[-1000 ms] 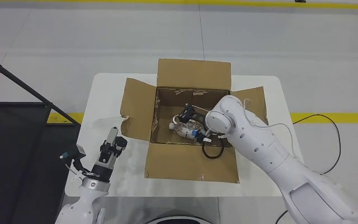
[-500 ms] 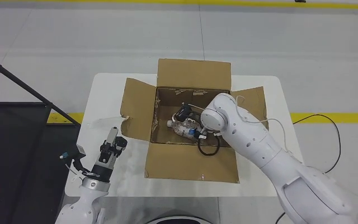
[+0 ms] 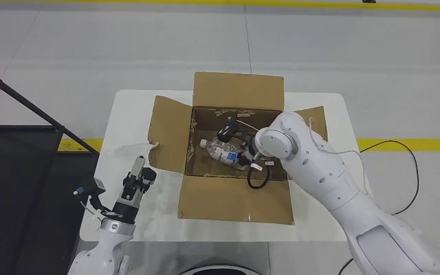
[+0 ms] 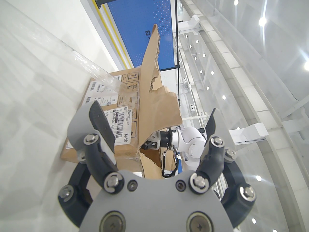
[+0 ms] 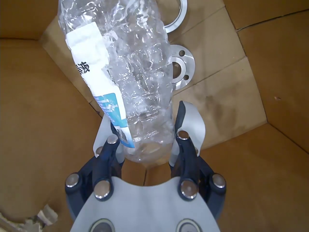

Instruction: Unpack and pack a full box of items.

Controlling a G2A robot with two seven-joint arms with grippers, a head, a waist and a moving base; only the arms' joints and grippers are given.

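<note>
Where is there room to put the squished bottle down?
Bare table lies between the box's left flap and the far corner. Inside the box, bare floor borders the metal ring and flange. It is crowded where the right gripper holds the bottle, and by the left gripper.

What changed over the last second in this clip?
The right gripper, shut on the crushed plastic bottle, carried it a little toward the far left corner of the box in the top view; it may be lifting. The left gripper stayed open beside the box, which did not move.
</note>
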